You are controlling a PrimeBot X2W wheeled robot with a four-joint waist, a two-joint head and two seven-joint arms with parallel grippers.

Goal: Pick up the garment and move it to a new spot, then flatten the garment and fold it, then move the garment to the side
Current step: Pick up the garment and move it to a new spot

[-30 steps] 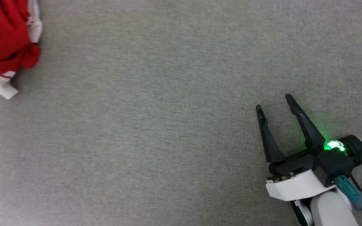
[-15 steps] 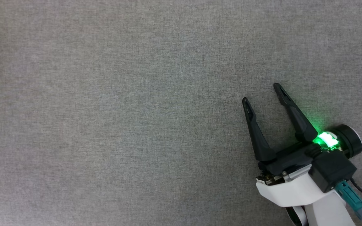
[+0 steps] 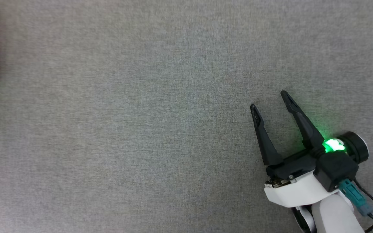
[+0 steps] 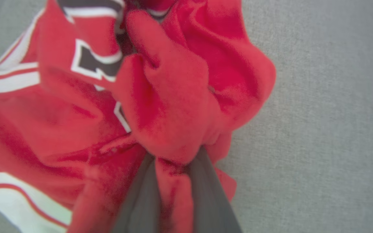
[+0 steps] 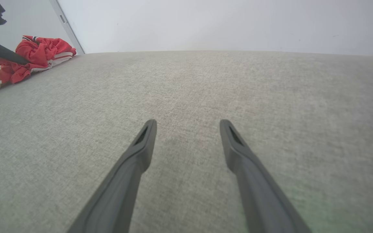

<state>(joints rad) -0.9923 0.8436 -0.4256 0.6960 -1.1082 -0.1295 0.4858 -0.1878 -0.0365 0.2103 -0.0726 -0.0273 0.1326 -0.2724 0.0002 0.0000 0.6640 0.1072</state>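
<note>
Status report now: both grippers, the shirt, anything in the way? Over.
Left gripper shut on a fold of the crumpled red shirt. Right gripper open, holding nothing, over grey cloth surface. No obstacle seen.

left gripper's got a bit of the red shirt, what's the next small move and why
Likely a short lift of the left gripper: its fingers are pinched on a fold of the crumpled garment, which lies bunched at the left end of the grey surface. The right gripper is open, far from it.

Grey woven fabric surface point(image 3: 141, 129), flat, evenly lit; plain white wall point(image 5: 225, 22) behind its far edge.
</note>
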